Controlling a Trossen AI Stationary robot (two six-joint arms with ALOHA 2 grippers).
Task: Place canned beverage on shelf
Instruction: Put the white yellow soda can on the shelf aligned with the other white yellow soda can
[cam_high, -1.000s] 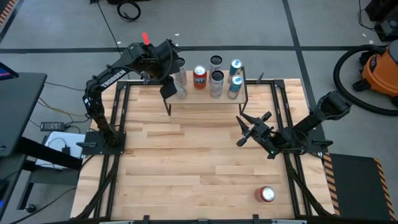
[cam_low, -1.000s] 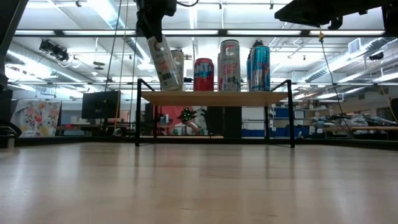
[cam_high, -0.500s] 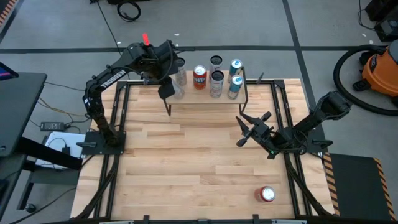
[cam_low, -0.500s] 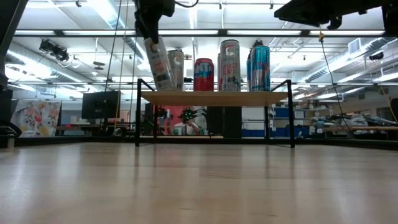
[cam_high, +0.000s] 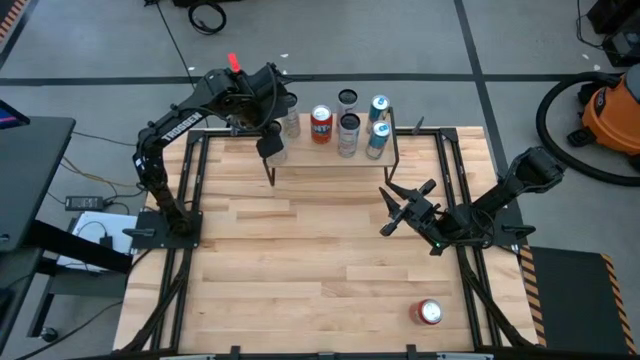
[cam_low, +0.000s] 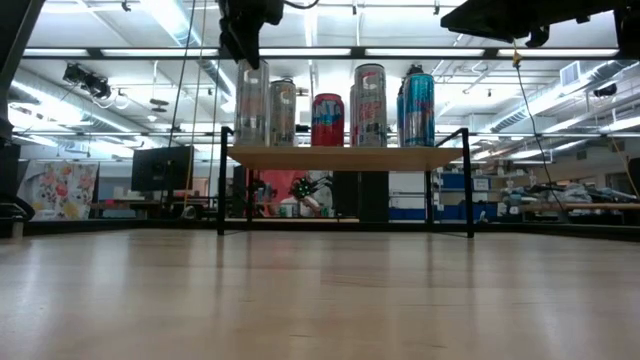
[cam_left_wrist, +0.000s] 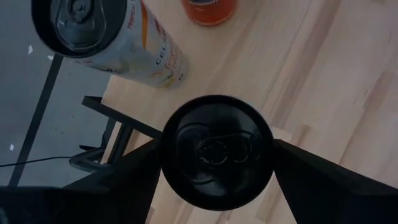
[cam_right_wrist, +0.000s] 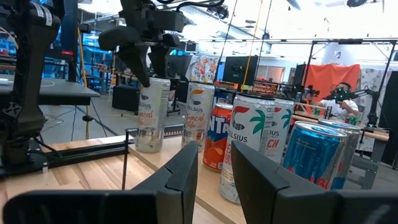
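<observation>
The shelf (cam_low: 345, 157) stands at the table's far edge on thin black legs. My left gripper (cam_high: 270, 143) is over the shelf's left end, part open around a tall silver can (cam_low: 252, 100) that stands upright. Behind and beside it on the board stand another silver can (cam_low: 283, 112), a red can (cam_low: 327, 120), a white can (cam_low: 369, 105) and blue cans (cam_low: 417, 108). My right gripper (cam_high: 405, 210) hovers open and empty over the table's right half, pointing toward the shelf. My left gripper has the silver can's top end (cam_left_wrist: 169, 155) loosely between its two fingers (cam_left_wrist: 124, 180), one on each side just under the rim. The fingers come from above, pointing down. The can is upright, and its bottom (cam_right_wrist: 149, 148) meets the shelf board's left end.
A red can (cam_high: 430, 312) stands upright on the table near the front right. The wooden table (cam_high: 300, 260) between the shelf and the near edge is bare. A person (cam_right_wrist: 339, 93) shows in the room behind.
My left gripper has tipped the silver can from a slant to upright: its bottom has swung toward the shelf's left end and come down to the board. The gripper has opened a little and let go of it. My right arm has kept still.
</observation>
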